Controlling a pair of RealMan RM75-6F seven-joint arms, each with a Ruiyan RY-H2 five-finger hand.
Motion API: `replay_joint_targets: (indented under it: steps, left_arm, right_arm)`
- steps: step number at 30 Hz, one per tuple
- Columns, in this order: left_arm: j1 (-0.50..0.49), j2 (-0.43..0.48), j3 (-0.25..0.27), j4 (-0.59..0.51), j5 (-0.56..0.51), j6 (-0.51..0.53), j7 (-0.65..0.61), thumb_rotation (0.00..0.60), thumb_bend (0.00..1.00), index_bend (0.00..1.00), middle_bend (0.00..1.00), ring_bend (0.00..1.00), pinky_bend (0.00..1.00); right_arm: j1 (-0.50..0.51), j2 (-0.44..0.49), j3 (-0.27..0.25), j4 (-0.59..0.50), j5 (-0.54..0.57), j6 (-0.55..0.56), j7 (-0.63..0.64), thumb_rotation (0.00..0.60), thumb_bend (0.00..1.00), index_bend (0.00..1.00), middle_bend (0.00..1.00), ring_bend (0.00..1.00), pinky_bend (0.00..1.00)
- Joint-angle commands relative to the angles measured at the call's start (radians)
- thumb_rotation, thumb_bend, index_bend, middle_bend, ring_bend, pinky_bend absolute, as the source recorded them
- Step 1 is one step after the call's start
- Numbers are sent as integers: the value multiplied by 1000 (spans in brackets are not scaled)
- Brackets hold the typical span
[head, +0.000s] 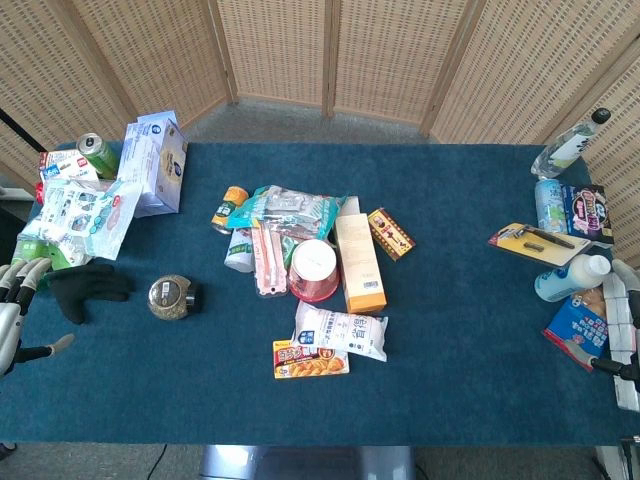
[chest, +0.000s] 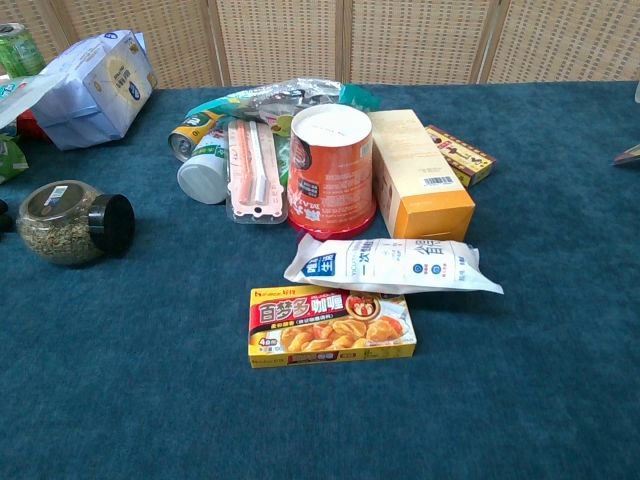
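One spice jar (head: 171, 297) and one black glove (head: 87, 291) lie beside the left hand (head: 18, 300), released with fingers spread. Right hand (head: 622, 330) rests open by one blue packet (head: 577, 330). Only the head view shows either hand; the chest view shows the jar among other things.

A yellow curry box (chest: 332, 327) lies just before a white pouch (chest: 392, 266), with a red tub (chest: 331, 170) behind.

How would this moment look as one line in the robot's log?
left hand: open, beside black glove | right hand: open, by blue packet | jar: lying on side
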Motion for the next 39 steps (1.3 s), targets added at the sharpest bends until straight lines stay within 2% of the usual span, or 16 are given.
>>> replay_joint_targets:
  steps: [1,8,12,18,23,26,32,35,39]
  left_arm:
    - [1,-1,-3,2,2,-4,0,600,0,0,0,0,0]
    - [-31,6,-30,-3,0,-53,32,600,0,0,0,0,0]
    - [-127,11,-94,-17,-36,-156,96,600,0,0,0,0,0]
    - [-323,-33,-205,-16,-191,-367,270,600,0,0,0,0,0]
    - [-499,-140,-268,79,-399,-510,482,600,0,0,0,0,0]
    - [-591,-215,-280,165,-511,-561,588,600,0,0,0,0,0]
    - [-735,-343,-267,341,-696,-612,766,600,0,0,0,0,0]
    - [-786,-406,-252,430,-723,-626,811,600,0,0,0,0,0]
    - [-815,-482,-260,508,-695,-646,749,600,0,0,0,0,0]
  right_arm:
    - [-1,2,0,-1,1,0,2,600,0,0,0,0,0]
    - [1,2,6,1,12,-1,12,600,0,0,0,0,0]
    - [3,3,11,-1,14,1,16,600,0,0,0,0,0]
    - [-1,8,13,-7,7,9,34,600,0,0,0,0,0]
    - [1,16,18,0,17,-1,68,600,0,0,0,0,0]
    - [2,20,25,6,28,-4,89,600,0,0,0,0,0]
    - [6,26,34,25,50,-21,124,600,0,0,0,0,0]
    - [6,30,36,33,63,-31,139,600,0,0,0,0,0]
    - [7,31,38,45,73,-42,151,600,0,0,0,0,0]
